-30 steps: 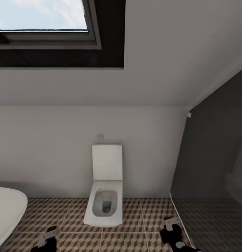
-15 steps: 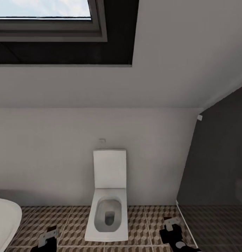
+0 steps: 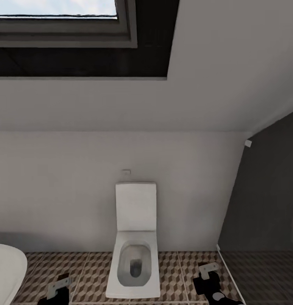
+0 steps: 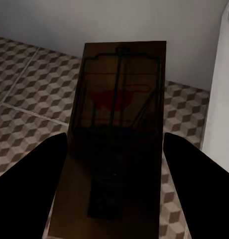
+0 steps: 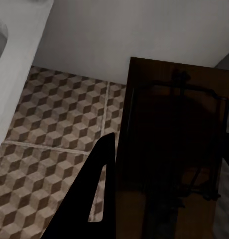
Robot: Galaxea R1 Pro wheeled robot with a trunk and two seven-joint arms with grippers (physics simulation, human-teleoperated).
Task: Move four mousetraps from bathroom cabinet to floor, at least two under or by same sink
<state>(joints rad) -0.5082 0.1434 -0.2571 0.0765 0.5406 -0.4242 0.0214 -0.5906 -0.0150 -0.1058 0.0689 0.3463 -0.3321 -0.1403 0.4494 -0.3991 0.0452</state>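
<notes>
A sloped white ceiling (image 3: 231, 63) with a dark-framed skylight (image 3: 61, 25) takes up most of the head view, above a pale wall (image 3: 57, 190). Below it, the patterned tile floor (image 3: 91, 271) runs along the bottom edge. A white toilet (image 3: 135, 254) stands against the wall with its lid up, and the rounded rim of the sink (image 3: 6, 271) shows at the floor's left edge. From the head, each mousetrap appears as a small brown tip.

The wrist cameras fill that in. The left gripper (image 4: 114, 164) is closed on a mousetrap (image 4: 117, 124), a finger (image 4: 30, 184) at each long side. The right gripper (image 5: 159, 199) grips another mousetrap (image 5: 174, 149); one finger (image 5: 89, 199) is visible against its edge.
</notes>
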